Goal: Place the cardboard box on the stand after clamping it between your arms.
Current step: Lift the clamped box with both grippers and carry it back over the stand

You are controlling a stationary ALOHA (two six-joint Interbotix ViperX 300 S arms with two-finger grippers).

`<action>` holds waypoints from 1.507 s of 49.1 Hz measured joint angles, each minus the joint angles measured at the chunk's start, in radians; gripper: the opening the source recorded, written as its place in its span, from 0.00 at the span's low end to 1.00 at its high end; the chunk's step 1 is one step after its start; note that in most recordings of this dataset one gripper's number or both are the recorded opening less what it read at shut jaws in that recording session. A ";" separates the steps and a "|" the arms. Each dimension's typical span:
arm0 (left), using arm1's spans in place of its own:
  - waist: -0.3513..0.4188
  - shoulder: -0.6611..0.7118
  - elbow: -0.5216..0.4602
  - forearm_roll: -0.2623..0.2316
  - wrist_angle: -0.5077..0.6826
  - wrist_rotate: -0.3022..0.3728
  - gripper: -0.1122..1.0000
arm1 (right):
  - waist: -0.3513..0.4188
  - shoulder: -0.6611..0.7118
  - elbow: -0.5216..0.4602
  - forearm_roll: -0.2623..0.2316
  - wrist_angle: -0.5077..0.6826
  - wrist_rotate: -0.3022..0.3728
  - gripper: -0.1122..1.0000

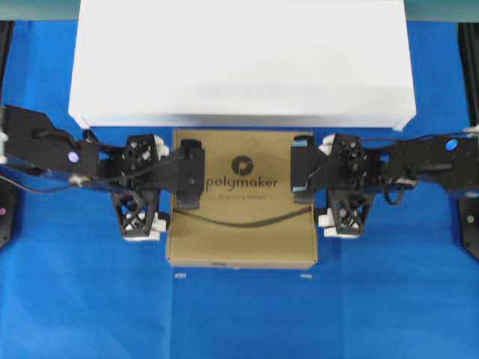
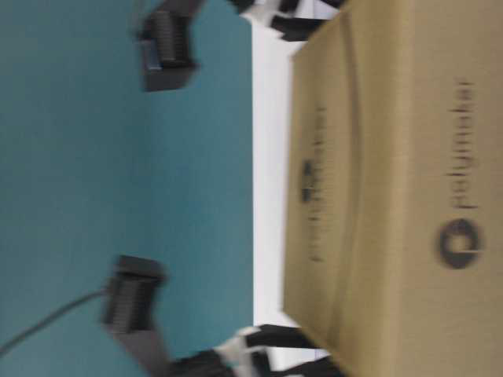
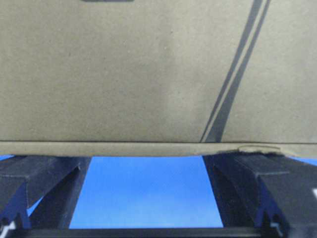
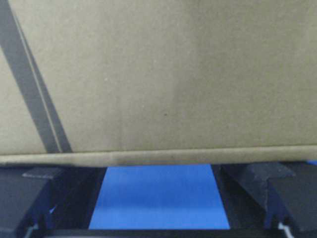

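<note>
Blue cloth covers the tabletop [image 1: 239,321], with one white stand [image 1: 243,63] at the back and one cardboard box [image 1: 241,224] just in front of it. Two arms reach in level from either side, the left gripper [image 1: 142,187] and right gripper [image 1: 344,185] with jaws spread wide at the box's side edges. They seem to press it between them, though contact is hard to judge.

Two black robot arms reach toward each other from the counter's left and right edges, level with one another. The left claw [image 1: 142,187], black and lattice-patterned with small white parts, stands spread wide. The right claw [image 1: 346,185] mirrors it, its fingers [image 4: 270,191] equally wide apart.
</note>
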 measured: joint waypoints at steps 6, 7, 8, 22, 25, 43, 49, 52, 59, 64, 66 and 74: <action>0.000 -0.061 -0.072 -0.002 0.137 0.000 0.85 | 0.000 -0.083 -0.080 0.002 0.178 0.000 0.99; -0.002 -0.069 -0.086 -0.002 0.160 0.000 0.85 | -0.002 -0.095 -0.095 0.002 0.209 0.000 0.99; -0.002 -0.080 -0.100 -0.002 0.181 0.000 0.85 | -0.002 -0.109 -0.110 0.002 0.239 0.000 0.99; -0.006 -0.184 -0.304 -0.002 0.399 0.000 0.85 | -0.002 -0.225 -0.307 0.002 0.523 -0.002 0.99; -0.006 -0.183 -0.322 -0.003 0.417 0.002 0.85 | -0.002 -0.227 -0.311 0.002 0.531 0.000 0.99; 0.009 -0.158 -0.324 -0.002 0.423 0.006 0.85 | -0.023 -0.224 -0.311 0.002 0.531 -0.014 0.99; 0.034 -0.141 -0.327 0.003 0.425 0.015 0.85 | -0.044 -0.213 -0.310 0.002 0.531 -0.032 0.99; 0.049 -0.130 -0.333 0.006 0.425 0.031 0.85 | -0.061 -0.209 -0.310 0.002 0.531 -0.048 0.99; 0.092 -0.112 -0.359 0.011 0.426 0.091 0.85 | -0.109 -0.209 -0.310 0.002 0.531 -0.097 0.99; 0.112 -0.092 -0.390 0.014 0.428 0.121 0.85 | -0.156 -0.196 -0.310 0.002 0.531 -0.147 0.99; 0.121 -0.086 -0.399 0.015 0.428 0.129 0.85 | -0.172 -0.187 -0.310 0.006 0.531 -0.169 0.99; 0.167 -0.063 -0.417 0.015 0.428 0.152 0.85 | -0.236 -0.132 -0.310 0.040 0.531 -0.259 0.99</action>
